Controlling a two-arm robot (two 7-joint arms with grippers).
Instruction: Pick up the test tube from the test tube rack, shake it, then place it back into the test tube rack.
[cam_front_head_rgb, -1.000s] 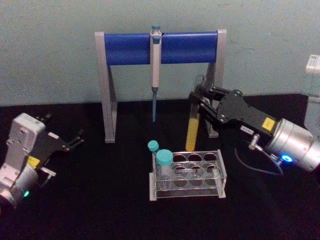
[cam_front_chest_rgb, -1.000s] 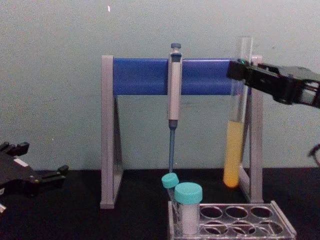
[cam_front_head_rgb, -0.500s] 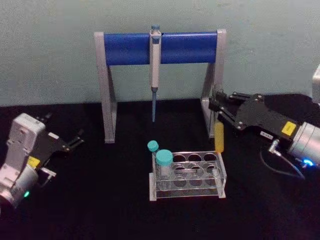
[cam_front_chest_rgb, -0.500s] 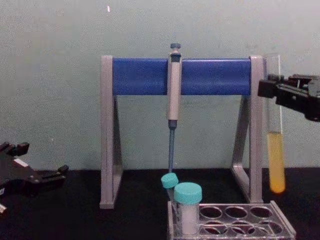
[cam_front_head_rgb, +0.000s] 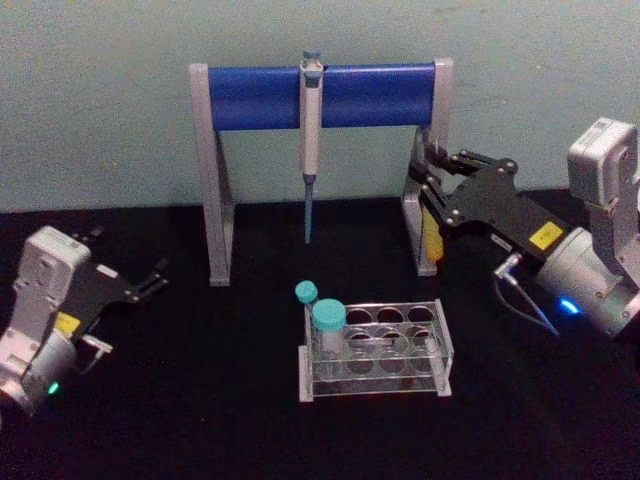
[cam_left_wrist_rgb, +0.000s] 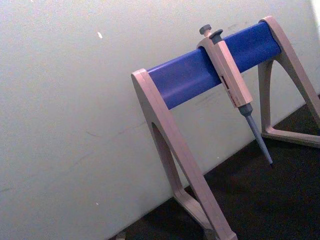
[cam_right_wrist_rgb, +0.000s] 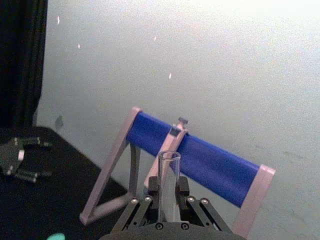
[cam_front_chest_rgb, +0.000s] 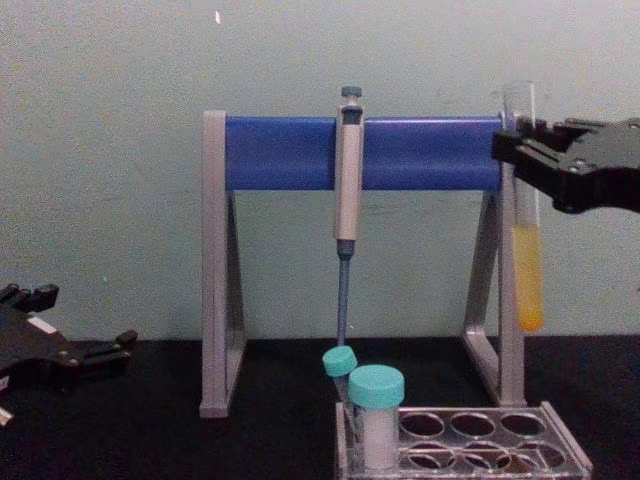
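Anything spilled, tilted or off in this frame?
Nothing stands out. Right pincer holds the test tube upright in the air, beyond the right end of the test tube rack, yellow liquid in its bottom, no spill. Left pincer parked open at left.

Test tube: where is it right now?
The test tube hangs upright in the right end effector, at the right of the chest view, beside the right leg of the pipette stand, raised clear of the test tube rack.

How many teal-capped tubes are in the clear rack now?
2. Both stand at the left end of the test tube rack: the larger teal-capped tube in front, the smaller teal-capped tube behind it. No others seem hidden.
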